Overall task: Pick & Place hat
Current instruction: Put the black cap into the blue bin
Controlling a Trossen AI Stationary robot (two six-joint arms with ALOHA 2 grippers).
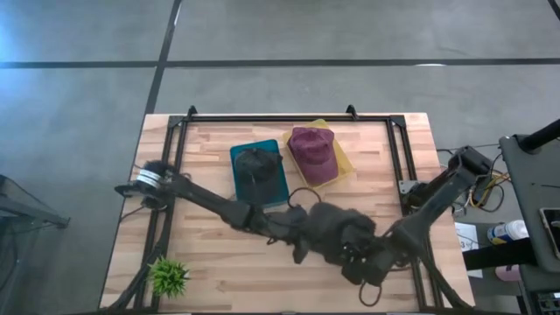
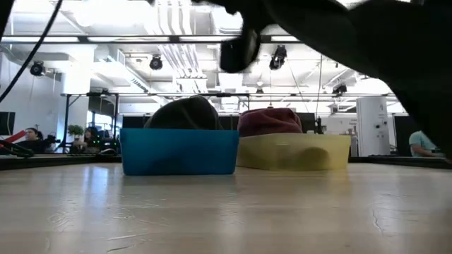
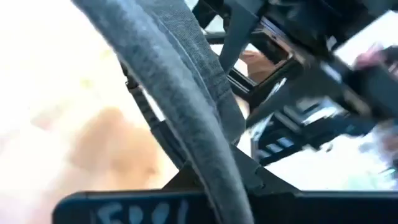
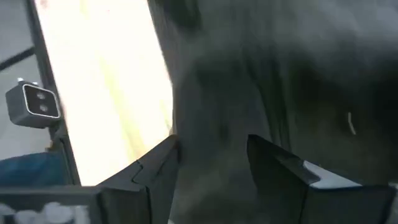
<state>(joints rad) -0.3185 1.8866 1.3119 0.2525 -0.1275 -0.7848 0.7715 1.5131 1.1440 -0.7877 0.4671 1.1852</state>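
Both arms and a dark hat [image 1: 337, 229] crowd the lower middle of the surface [image 1: 219, 271]. Blue bin [image 1: 259, 173] and yellow bin [image 1: 325, 156] block the upper middle. Lower left is open besides a small plant [image 1: 169, 277].

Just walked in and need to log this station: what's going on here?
Both arms are working on a dark grey hat near the front of the table. The left hand is shut on the hat's brim, and the right hand is at its other side. Further back, a black hat already sits in the blue bin and a maroon hat in the yellow bin.
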